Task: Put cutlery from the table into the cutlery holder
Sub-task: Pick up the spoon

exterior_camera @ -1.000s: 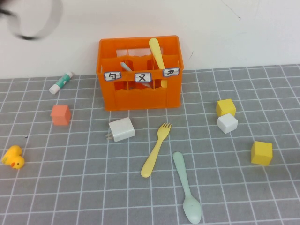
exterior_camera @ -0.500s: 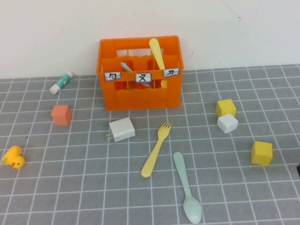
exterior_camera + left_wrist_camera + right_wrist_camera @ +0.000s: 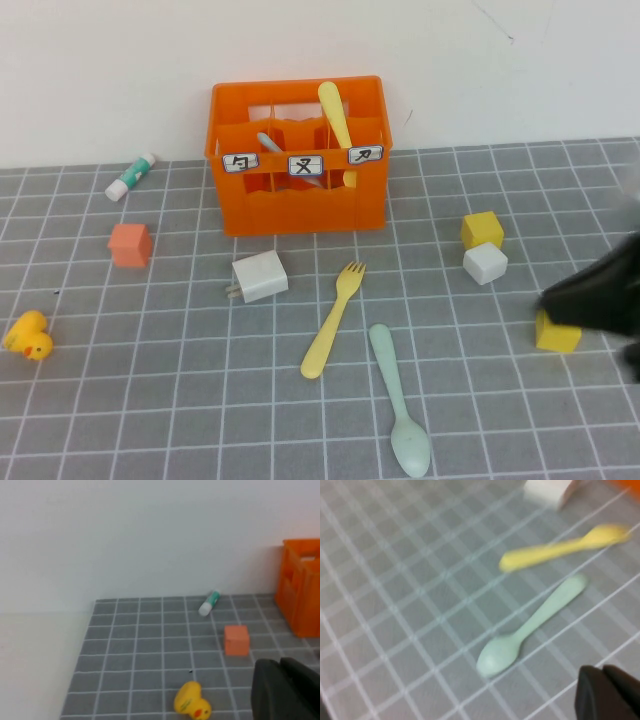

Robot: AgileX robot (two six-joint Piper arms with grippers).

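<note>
Orange cutlery holder (image 3: 298, 205), yellow fork (image 3: 332, 321), mint-green spoon (image 3: 398, 400), white-gridded grey table (image 3: 150, 380).

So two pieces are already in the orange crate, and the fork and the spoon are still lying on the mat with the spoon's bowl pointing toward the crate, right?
Not quite. The spoon lies with its bowl pointing away from the orange crate, handle toward it; the high view shows this. The rest holds: two pieces stand in the crate, and the fork lies on the mat.

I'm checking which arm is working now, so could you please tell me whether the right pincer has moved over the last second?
Yes. The right pincer, shut, has come in from the right edge and now overlaps the yellow cube. The left pincer, also shut, is near the rubber duck.
</note>
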